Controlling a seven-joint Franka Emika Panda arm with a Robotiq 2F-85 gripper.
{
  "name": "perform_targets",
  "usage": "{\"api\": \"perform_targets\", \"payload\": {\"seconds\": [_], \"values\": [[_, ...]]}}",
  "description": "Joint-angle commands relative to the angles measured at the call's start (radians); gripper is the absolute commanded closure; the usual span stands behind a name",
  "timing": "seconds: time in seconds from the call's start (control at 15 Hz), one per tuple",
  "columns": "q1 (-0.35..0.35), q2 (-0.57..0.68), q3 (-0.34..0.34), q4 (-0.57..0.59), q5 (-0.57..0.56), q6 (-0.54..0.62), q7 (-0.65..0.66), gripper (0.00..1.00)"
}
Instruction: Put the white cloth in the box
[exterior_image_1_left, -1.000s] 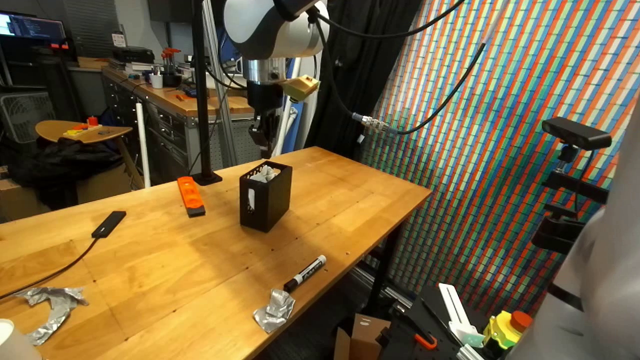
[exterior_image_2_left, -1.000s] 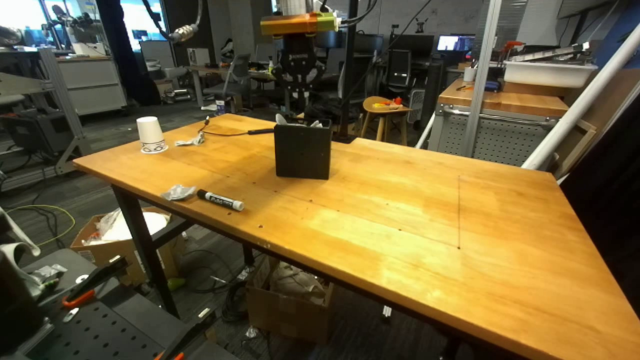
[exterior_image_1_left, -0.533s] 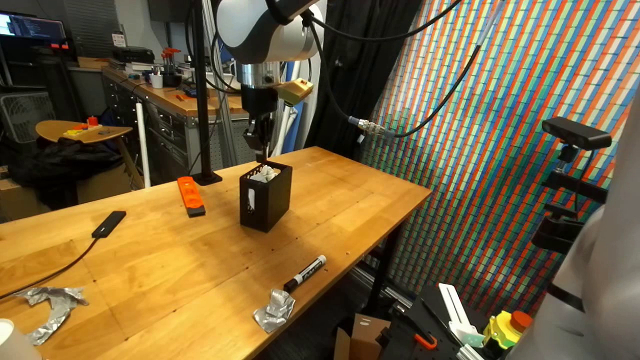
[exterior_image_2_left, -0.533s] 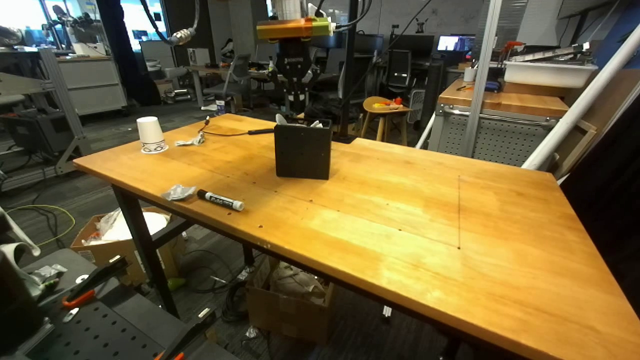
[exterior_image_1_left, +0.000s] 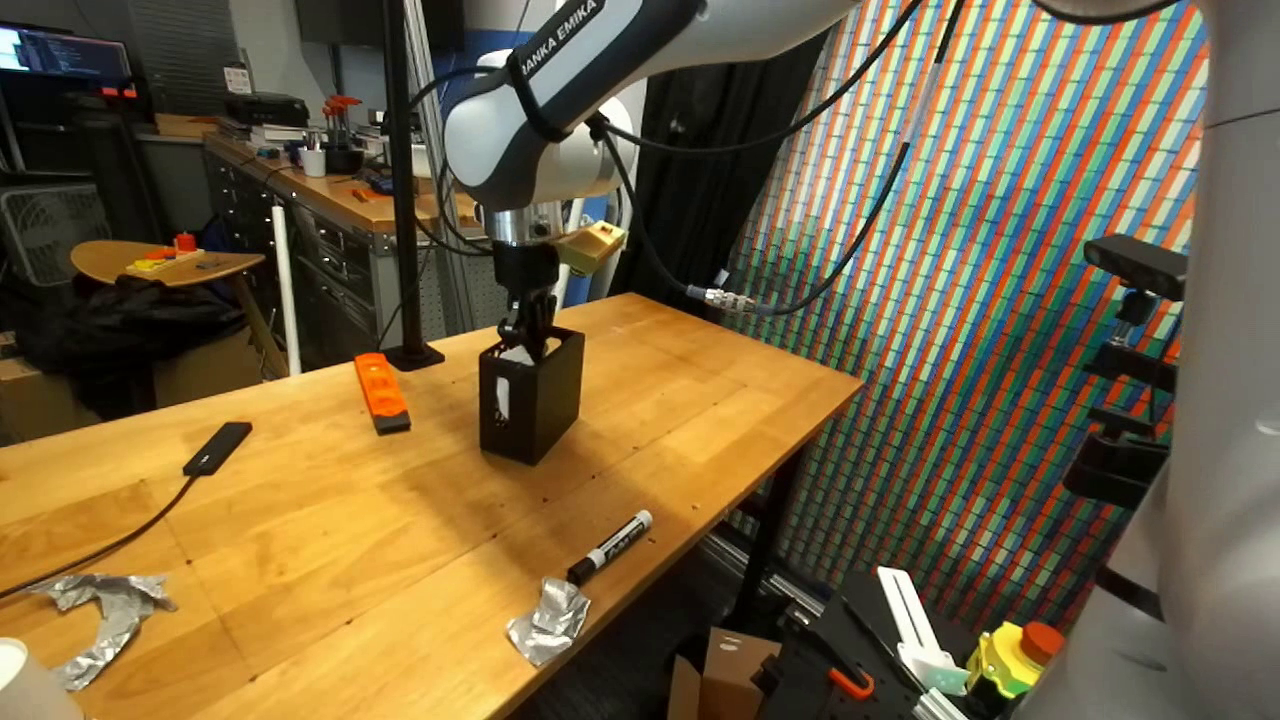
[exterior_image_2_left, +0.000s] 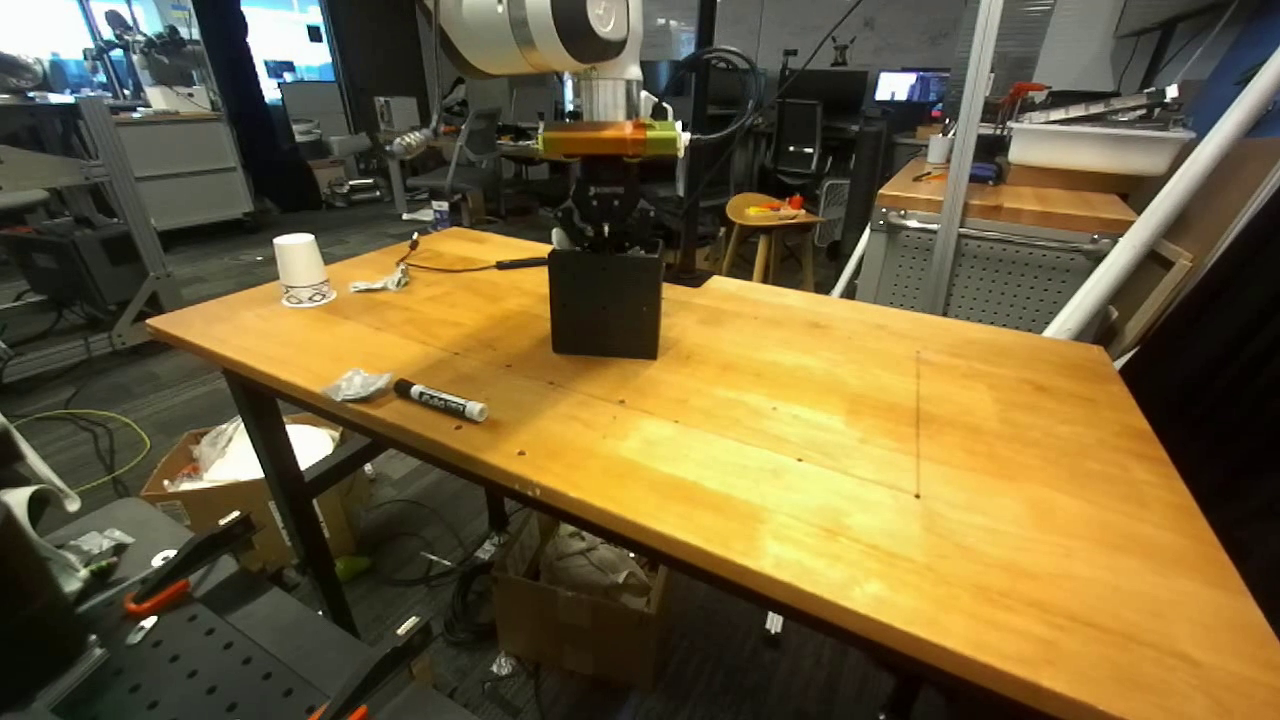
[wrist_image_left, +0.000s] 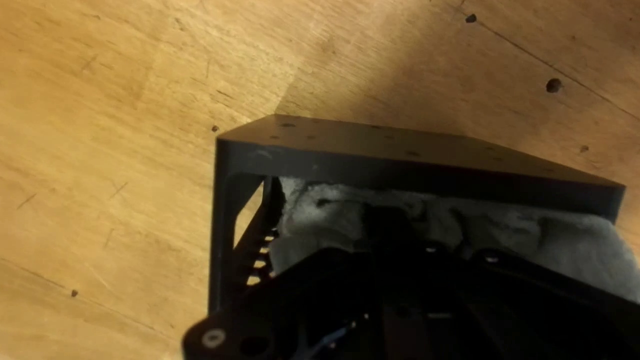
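Note:
The black box (exterior_image_1_left: 556, 405) stands upright on the wooden table, its perforated end visible in an exterior view. Inside it lies the white cloth (wrist_image_left: 320, 212), bunched up below the rim; a bit of the cloth (exterior_image_1_left: 502, 398) shows through the slot in the box's end. My gripper (wrist_image_left: 387, 215) points straight down into the box's opening, fingers together and dark against the cloth. Its tips reach below the rim and appear to press on the cloth, with no fold seen between them. In an exterior view the box (exterior_image_2_left: 605, 305) hides the fingertips.
An orange level (exterior_image_1_left: 381, 390) and a black post (exterior_image_1_left: 405, 200) stand near the box at the table's far edge. A marker (exterior_image_1_left: 610, 546) and crumpled foil (exterior_image_1_left: 550, 620) lie by the near edge. A paper cup (exterior_image_2_left: 300, 266) sits at one end.
My shut gripper has come down from above the box, and its fingers are now inside the opening on the cloth. The box has stayed in place.

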Motion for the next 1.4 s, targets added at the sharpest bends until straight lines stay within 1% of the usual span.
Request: {"api": "perform_targets", "payload": {"seconds": [0.0,0.2,0.53,0.93,1.13,1.33], "values": [[-0.016,0.069,0.019,0.046,0.033,-0.001,-0.037,1.00],[-0.021,0.091,0.032,0.041,0.049,-0.019,-0.051,1.00],[-0.025,0.025,0.026,0.005,0.049,-0.029,-0.036,1.00],[-0.016,-0.142,0.022,-0.071,0.052,-0.048,-0.004,1.00],[0.008,-0.230,0.034,-0.126,0.071,-0.069,0.009,1.00],[0.038,-0.293,0.045,-0.172,0.084,-0.085,0.029,1.00]]}}
